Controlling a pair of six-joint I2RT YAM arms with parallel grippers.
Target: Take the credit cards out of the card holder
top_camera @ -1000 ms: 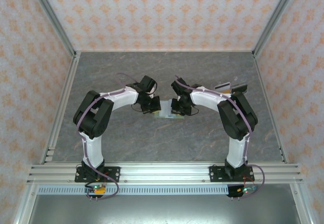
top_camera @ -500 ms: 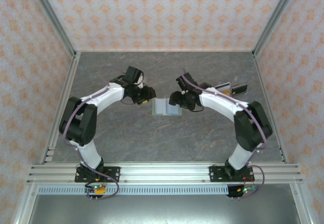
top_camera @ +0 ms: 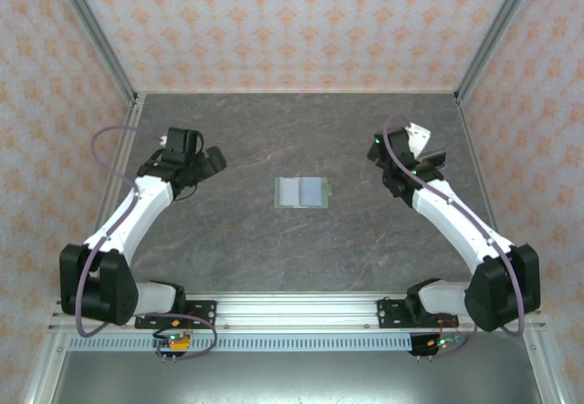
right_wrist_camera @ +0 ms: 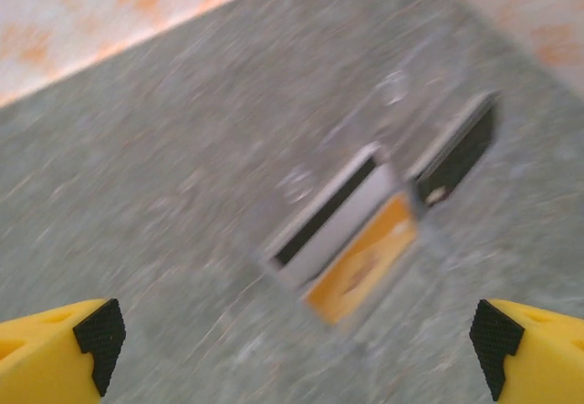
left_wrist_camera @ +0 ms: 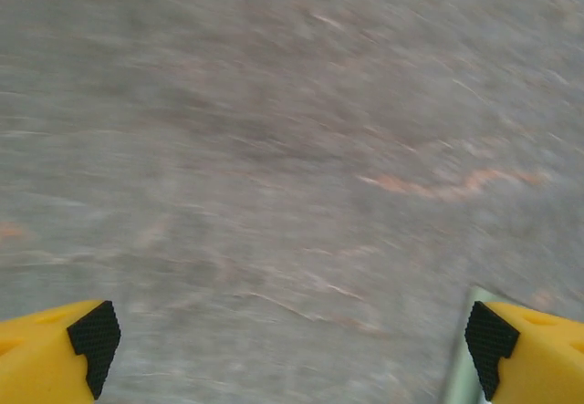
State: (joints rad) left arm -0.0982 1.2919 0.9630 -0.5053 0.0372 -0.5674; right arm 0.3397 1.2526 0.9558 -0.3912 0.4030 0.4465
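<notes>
The card holder [top_camera: 302,191] lies opened flat at the table's middle, its pale grey-blue pockets facing up, with neither gripper on it. My left gripper [top_camera: 212,160] hangs open well to its left; in the left wrist view its jaws [left_wrist_camera: 292,349] stand wide over bare table, blurred. My right gripper [top_camera: 398,160] is far to the right, open, above loose credit cards. Seen from the right wrist, the right gripper [right_wrist_camera: 297,340] holds nothing, and ahead of it lie a light card with a black stripe [right_wrist_camera: 333,217], an orange-yellow card [right_wrist_camera: 370,263] and a dark card [right_wrist_camera: 456,153]. The dark card [top_camera: 434,159] also shows from above.
Patterned walls with metal corner posts [top_camera: 96,57] close in the grey stone-look table [top_camera: 301,249] on three sides. The aluminium rail [top_camera: 292,311] with both arm bases runs along the near edge.
Both grippers have let go of the card holder, opened wide and swung outward, left arm to the left, right arm to the right. The holder now lies alone, opened flat.
</notes>
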